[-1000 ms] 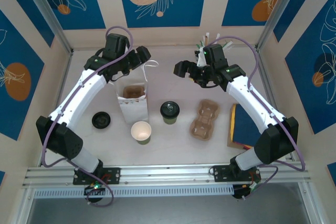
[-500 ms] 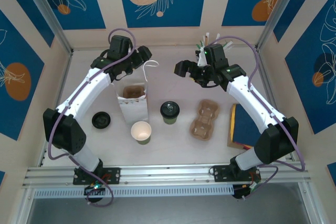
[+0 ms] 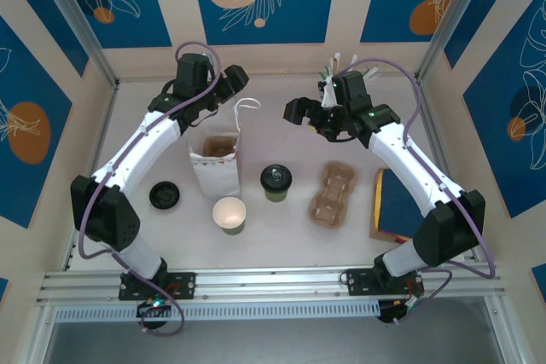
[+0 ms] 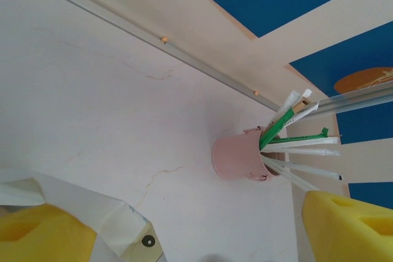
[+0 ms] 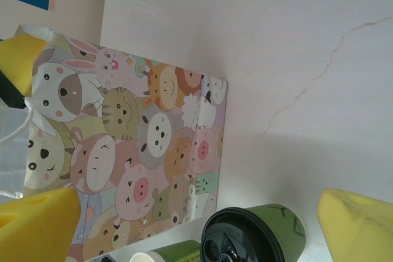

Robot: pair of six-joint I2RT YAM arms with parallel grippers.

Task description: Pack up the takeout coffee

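The takeout coffee (image 3: 275, 181), a small dark-green cup with a black lid, stands upright mid-table just right of the animal-print gift bag (image 3: 215, 164). It is at the bottom of the right wrist view as the takeout coffee (image 5: 258, 236) next to the gift bag (image 5: 141, 151). My right gripper (image 3: 295, 112) hangs open above and behind the cup, its yellow pads (image 5: 359, 222) empty. My left gripper (image 3: 234, 82) is open behind the bag, near its white handle (image 3: 245, 109). A white fold of the bag (image 4: 77, 204) lies by the left gripper's (image 4: 196, 237) left pad (image 4: 40, 234).
A lidless green cup (image 3: 229, 214) stands in front of the bag, and a loose black lid (image 3: 164, 195) lies to its left. A cardboard cup carrier (image 3: 333, 194) and a blue flat item (image 3: 401, 206) lie at the right. A pink holder of straws (image 4: 239, 157) stands at the back wall.
My left gripper has drawn back from the bag's mouth toward the rear wall. The right arm and the table's objects have not moved.
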